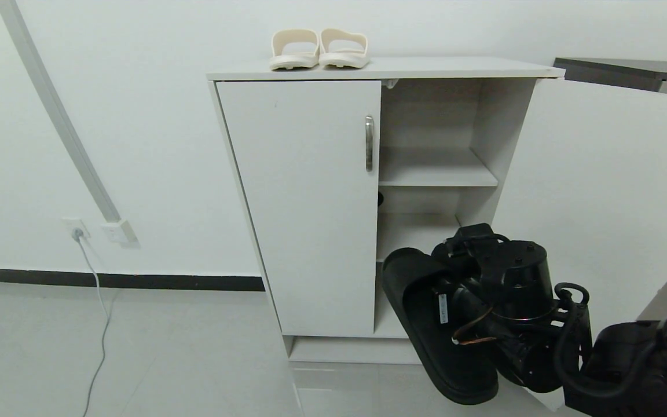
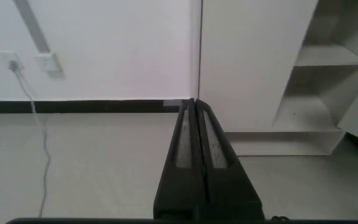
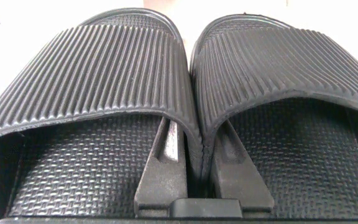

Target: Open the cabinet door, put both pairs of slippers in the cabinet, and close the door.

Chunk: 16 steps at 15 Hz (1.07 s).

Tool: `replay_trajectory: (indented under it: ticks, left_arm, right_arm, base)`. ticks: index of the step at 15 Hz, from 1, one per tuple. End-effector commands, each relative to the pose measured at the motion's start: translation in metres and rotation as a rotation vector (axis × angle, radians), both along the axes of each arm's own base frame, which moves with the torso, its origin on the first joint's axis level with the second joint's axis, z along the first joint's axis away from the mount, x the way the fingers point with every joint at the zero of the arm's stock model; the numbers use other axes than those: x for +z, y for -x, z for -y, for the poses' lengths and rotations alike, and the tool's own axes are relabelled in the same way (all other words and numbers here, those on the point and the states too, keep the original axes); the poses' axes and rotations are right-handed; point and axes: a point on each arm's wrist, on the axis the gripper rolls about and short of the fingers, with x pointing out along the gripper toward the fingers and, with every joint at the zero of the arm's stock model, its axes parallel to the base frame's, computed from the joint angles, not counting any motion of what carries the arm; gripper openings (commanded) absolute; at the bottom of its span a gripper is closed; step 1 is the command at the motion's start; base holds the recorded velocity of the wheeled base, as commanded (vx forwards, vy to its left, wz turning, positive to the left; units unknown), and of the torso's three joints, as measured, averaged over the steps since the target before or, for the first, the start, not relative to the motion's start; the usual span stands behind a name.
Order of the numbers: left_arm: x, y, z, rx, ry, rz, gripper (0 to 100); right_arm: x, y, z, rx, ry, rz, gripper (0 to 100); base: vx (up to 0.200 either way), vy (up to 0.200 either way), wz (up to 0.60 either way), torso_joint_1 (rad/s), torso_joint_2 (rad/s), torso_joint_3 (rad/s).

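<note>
We see the right tool clamped on two black slippers, pinching their adjoining strap edges together. One small white label sits on a slipper, its print too small to read. The cabinet compartment lies just beyond this tool, with one door swung wide beside it. Two cream slippers sit well above it, on the cabinet top. The left tool is fully closed and empty.
</note>
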Motion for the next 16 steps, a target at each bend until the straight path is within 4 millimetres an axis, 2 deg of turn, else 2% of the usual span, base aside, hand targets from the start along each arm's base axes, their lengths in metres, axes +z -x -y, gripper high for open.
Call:
replay_trajectory:
  ticks: [1,5,10,12,15,16]
  left_arm:
    - [0.0,0.0,0.001,-0.055,0.011,0.0,0]
    - [0.0,0.0,0.002,-0.081,0.007,-0.002,0]
    - [0.0,0.0,0.002,-0.079,0.02,0.0,0]
    - [0.0,0.0,0.002,-0.079,0.021,-0.002,0]
    - [0.0,0.0,0.002,-0.079,0.02,0.0,0]
    - [0.0,0.0,0.002,-0.079,0.02,0.0,0]
  right_arm:
    - [-0.008,-0.002,-0.003,0.002,0.012,-0.016,0]
    - [-0.036,-0.022,-0.022,0.01,-0.019,0.052,0]
    - [-0.034,-0.035,-0.034,-0.054,-0.034,0.103,0]
    - [-0.033,-0.043,-0.041,-0.144,-0.041,0.125,0]
    - [-0.034,-0.046,-0.044,-0.164,-0.054,0.13,0]
    - [-0.034,-0.047,-0.045,-0.166,-0.055,0.13,0]
  base:
    - [0.0,0.0,0.0,0.0,0.0,0.0]
    - [0.0,0.0,0.0,0.0,0.0,0.0]
    - [0.0,0.0,0.0,0.0,0.0,0.0]
    - [0.0,0.0,0.0,0.0,0.0,0.0]
    - [0.0,0.0,0.0,0.0,0.0,0.0]
    - [0.0,-0.2,0.0,-0.007,0.0,-0.002]
